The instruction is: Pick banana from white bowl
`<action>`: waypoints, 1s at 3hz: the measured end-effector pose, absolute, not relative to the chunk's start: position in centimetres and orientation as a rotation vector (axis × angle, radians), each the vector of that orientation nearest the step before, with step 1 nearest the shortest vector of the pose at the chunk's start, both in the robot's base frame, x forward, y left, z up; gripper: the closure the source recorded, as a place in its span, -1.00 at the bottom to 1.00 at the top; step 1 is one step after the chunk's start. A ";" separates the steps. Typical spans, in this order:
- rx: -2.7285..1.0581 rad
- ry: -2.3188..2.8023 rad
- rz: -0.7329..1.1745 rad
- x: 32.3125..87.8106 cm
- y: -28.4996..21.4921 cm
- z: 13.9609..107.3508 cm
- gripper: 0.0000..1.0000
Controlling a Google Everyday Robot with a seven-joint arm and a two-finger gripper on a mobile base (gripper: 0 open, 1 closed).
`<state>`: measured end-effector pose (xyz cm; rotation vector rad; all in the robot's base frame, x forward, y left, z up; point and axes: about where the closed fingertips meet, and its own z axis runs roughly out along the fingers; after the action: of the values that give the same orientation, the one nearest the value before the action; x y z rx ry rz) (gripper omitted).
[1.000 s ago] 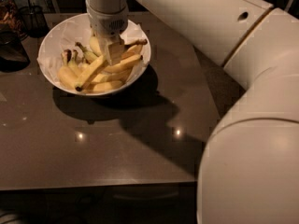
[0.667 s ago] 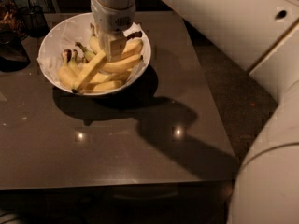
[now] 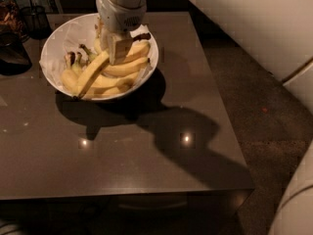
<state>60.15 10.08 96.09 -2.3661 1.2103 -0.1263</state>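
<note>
The white bowl [image 3: 57, 34] stands on the far left part of the dark table [image 3: 146, 160], lined with crumpled white paper and holding a bunch of yellow bananas. The banana [image 3: 93, 75], the longest one, lies diagonally across the bunch, its dark tip low at the bowl's front left and its upper end under the gripper. My gripper [image 3: 116, 50] points down at a slant into the bowl's middle right, right at the banana's upper end and touching the fruit. The shorter bananas [image 3: 124, 67] lie to the right of it.
A dark wire-mesh cup [image 3: 35, 16] and a dark object [image 3: 12, 53] stand at the table's far left, beside the bowl. My white arm [image 3: 244, 23] spans the upper right. The table's right edge drops to carpeted floor [image 3: 264, 111].
The arm's bulk has swung out toward the upper right of the view. The gripper stays down in the bowl at the same spot, and the longest banana's dark tip has shifted slightly toward the front left.
</note>
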 end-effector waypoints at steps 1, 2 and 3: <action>-2.350 1.198 -0.106 58.3 10.7 96.6 1.00; -2.297 1.221 -0.067 55.3 10.8 96.9 1.00; -2.245 1.256 -0.038 52.2 10.9 96.8 1.00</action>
<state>52.19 10.90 96.79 -2.2453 1.2555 -0.0379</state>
